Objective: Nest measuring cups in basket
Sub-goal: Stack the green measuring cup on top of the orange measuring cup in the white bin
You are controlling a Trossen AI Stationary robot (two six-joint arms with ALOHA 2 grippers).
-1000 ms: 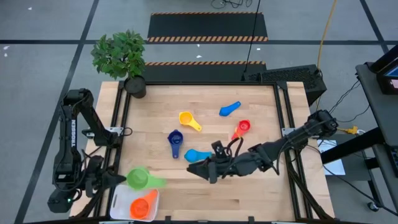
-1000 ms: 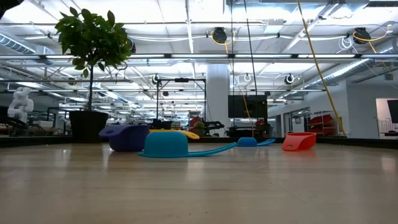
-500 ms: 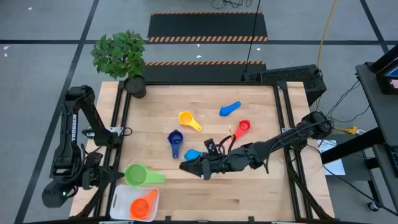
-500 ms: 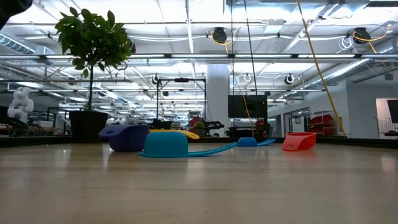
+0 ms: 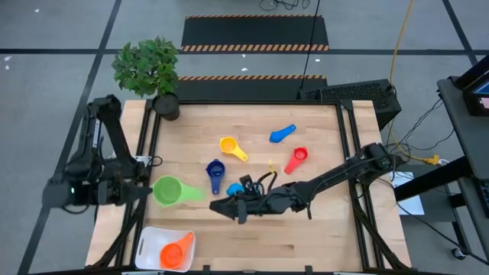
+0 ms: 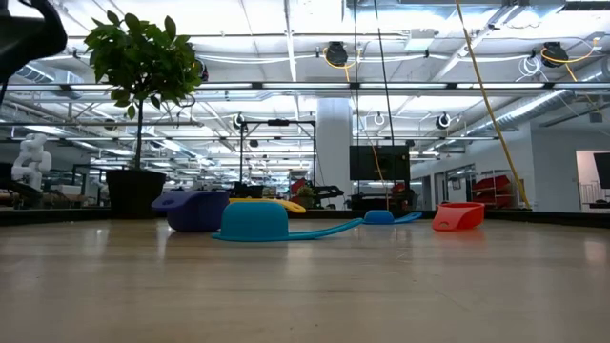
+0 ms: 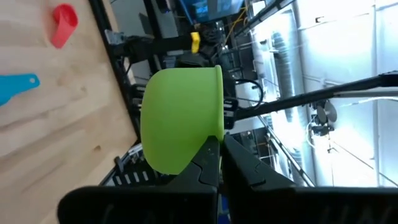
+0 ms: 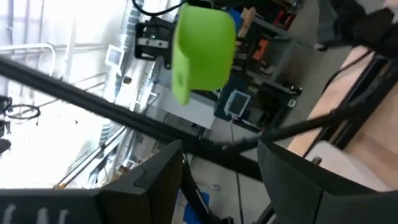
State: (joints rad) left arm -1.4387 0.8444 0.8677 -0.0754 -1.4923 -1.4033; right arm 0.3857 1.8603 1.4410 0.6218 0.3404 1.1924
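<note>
Green cup [image 5: 167,190] — handle toward table centre, level.

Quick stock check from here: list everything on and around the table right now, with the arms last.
Green measuring cup: one, held above the table's left edge.
Orange measuring cup: one, in the basket.
Basket: one, white, front-left corner.
Yellow cup, dark blue cup, red cup: one each, mid-table.
Light blue cups: two, one far side, one beside the right arm.
Potted plant: one, back-left corner.
Left claw: shut on the green cup.
Right claw: open, mid-table.
</note>
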